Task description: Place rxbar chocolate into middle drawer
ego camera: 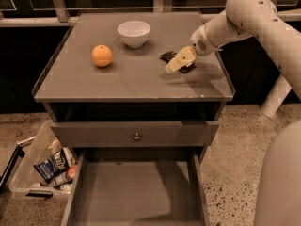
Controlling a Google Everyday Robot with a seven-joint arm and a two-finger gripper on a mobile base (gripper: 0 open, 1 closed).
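The rxbar chocolate (pixel 166 56), a small black-wrapped bar, lies on the cabinet top right of centre, partly hidden by my gripper. My gripper (pixel 177 62) hangs low just over the bar's near right part, and the white arm reaches in from the upper right. The middle drawer (pixel 136 192) stands pulled out at the bottom of the view, with a bare flat grey floor.
A white bowl (pixel 134 33) and an orange (pixel 102 55) sit on the cabinet top (pixel 117 81). A shut drawer front with a round knob (pixel 136 137) is above the open drawer. A clear bin (pixel 42 166) holding a blue-and-white snack bag (pixel 54 165) is on the floor at left.
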